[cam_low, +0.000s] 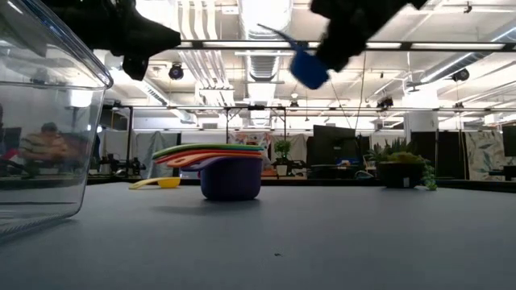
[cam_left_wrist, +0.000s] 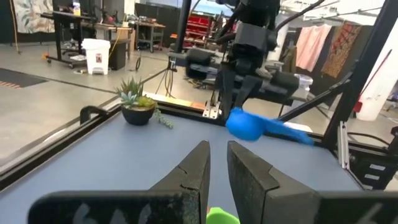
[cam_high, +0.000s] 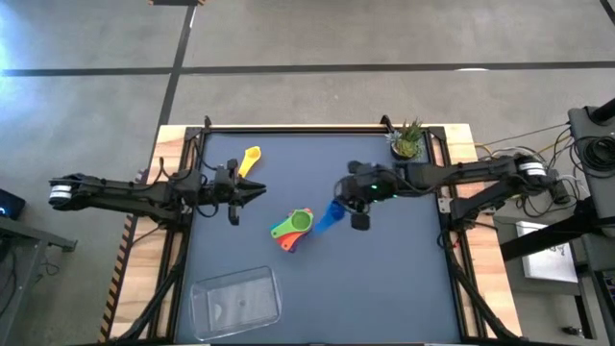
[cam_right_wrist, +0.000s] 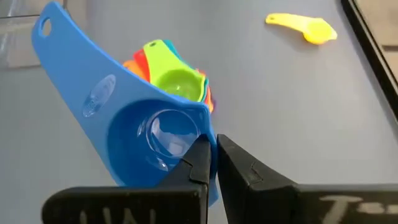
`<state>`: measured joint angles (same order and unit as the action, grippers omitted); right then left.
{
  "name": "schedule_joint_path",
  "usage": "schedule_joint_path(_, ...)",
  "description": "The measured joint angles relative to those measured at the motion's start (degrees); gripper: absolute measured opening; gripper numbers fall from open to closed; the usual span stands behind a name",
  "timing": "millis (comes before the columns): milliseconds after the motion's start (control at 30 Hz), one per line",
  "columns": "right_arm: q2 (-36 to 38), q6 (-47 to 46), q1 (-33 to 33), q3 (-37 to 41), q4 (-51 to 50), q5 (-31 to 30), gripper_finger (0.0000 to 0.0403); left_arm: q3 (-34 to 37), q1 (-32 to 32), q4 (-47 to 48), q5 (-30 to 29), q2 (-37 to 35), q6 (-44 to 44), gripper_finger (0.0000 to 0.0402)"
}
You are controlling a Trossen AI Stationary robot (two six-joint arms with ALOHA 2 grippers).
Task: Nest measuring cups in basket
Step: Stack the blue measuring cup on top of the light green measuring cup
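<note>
Right claw (cam_right_wrist: pixel 211 152): closed on the rim of the blue cup (cam_right_wrist: pixel 137 134), pinching the bowl's edge between its two dark fingers; it hangs in the air above the middle of the desk (cam_high: pixel 384 269), a little right of the stack.
Blue cup: lifted clear of the desk, tilted, its long handle pointing away from the claw; in the low view it hangs high above the stacked cups.
Stack of cups (cam_high: pixel 293 228): nested together on the desk near its centre, the green cup (cam_right_wrist: pixel 177 81) on top, with orange, red and teal handles fanned beneath and a purple bowl (cam_low: pixel 230 179) at the bottom resting on the desk.
Yellow cup (cam_high: pixel 250 159): lying alone on the desk, farther back and to the left, well apart from the stack.
Left claw (cam_high: pixel 252 192): hovering over the left part of the desk, just near of the yellow cup, fingers almost together with a thin gap, holding nothing.
Basket (cam_high: pixel 236 301): clear and shallow, sitting at the near left of the desk, no cups inside it, well apart from the stack.
Potted plant (cam_high: pixel 407 142): at the far right corner of the desk, beside the right arm.
Room behind: a person (cam_low: pixel 44 145) is seated in the distance, seen through the basket wall.
</note>
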<state>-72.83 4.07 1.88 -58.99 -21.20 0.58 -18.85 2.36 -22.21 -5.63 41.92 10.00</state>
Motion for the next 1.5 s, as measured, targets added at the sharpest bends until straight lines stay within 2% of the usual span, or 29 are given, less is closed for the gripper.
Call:
schedule_joint_path(200, -12.6, 4.2, 0.9, -10.6, 0.4, 5.6, 0.0009, -0.3, 0.0, 0.4, 0.0, -1.1, 0.0, 0.0038)
schedule_joint_path(333, -19.0, 6.5, 1.1, -15.7, 0.2, 5.9, 0.0009, -0.3, 0.0, 3.0, 0.1, -2.4, 0.8, 0.0038)
schedule_joint_path(600, -27.0, 7.5, 3.5, -19.8, 0.5, 5.9, 0.0010, -0.3, 0.0, 7.7, 0.2, -5.1, 1.2, 0.0038)
schedule_joint_path(1033, -30.0, 5.6, 5.3, -20.6, 1.3, 9.2, 0.0022, -0.3, 0.0, 10.8, 0.3, -5.2, 1.2, 0.0038)
schedule_joint_path(1200, -30.0, 3.5, 5.4, -20.6, 1.4, 13.4, 0.0022, -0.3, 0.0, 10.8, 0.3, -4.9, 1.2, 0.0038)
schedule_joint_path(1500, -30.0, 3.4, 5.4, -20.5, 2.9, 13.4, 0.0023, -0.2, 0.0, 10.8, 0.3, -4.1, 2.6, 0.0038)
